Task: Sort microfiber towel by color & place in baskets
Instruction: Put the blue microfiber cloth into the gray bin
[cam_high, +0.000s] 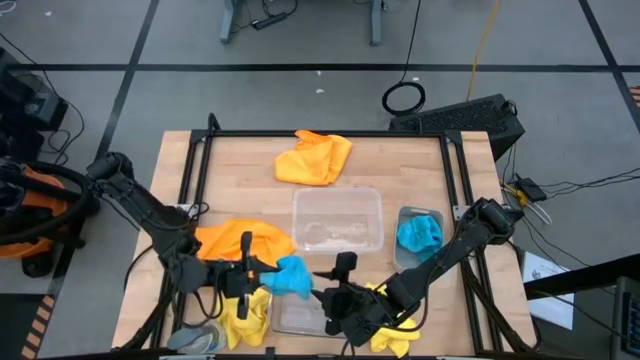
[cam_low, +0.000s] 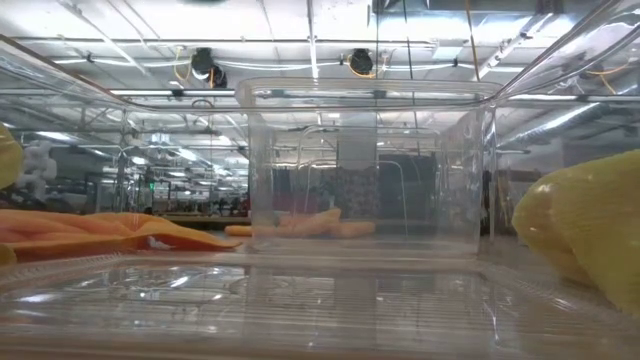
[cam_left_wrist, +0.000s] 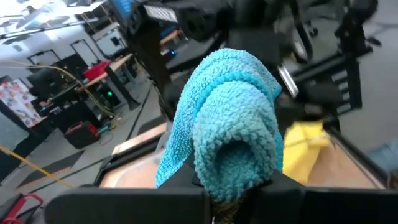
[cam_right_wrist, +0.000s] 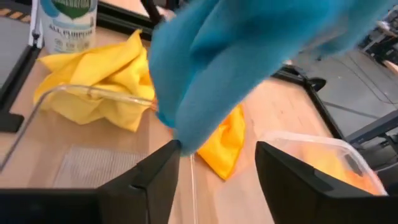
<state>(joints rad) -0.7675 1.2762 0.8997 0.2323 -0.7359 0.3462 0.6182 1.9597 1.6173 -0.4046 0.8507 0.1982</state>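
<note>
The left hand (cam_high: 262, 268) is pinching a blue microfiber towel (cam_high: 292, 276) tight, holding it above the near clear basket (cam_high: 298, 315), which is lying empty just beneath it. The right hand (cam_high: 322, 275) is facing it just beside the towel, its fingers (cam_right_wrist: 152, 177) standing apart with nothing gripped. Beyond both hands the wide clear basket (cam_high: 337, 219) is sitting empty, while the narrower greyish basket (cam_high: 419, 235) past the right hand is holding a second blue towel (cam_high: 418, 234). Orange towels (cam_high: 243, 241) and yellow towels (cam_high: 246, 315) are lying loose on the counter (cam_high: 400, 160). Beside the left hand, a bottle (cam_right_wrist: 67, 22) is showing a label reading "ALL PURPOSE".
</note>
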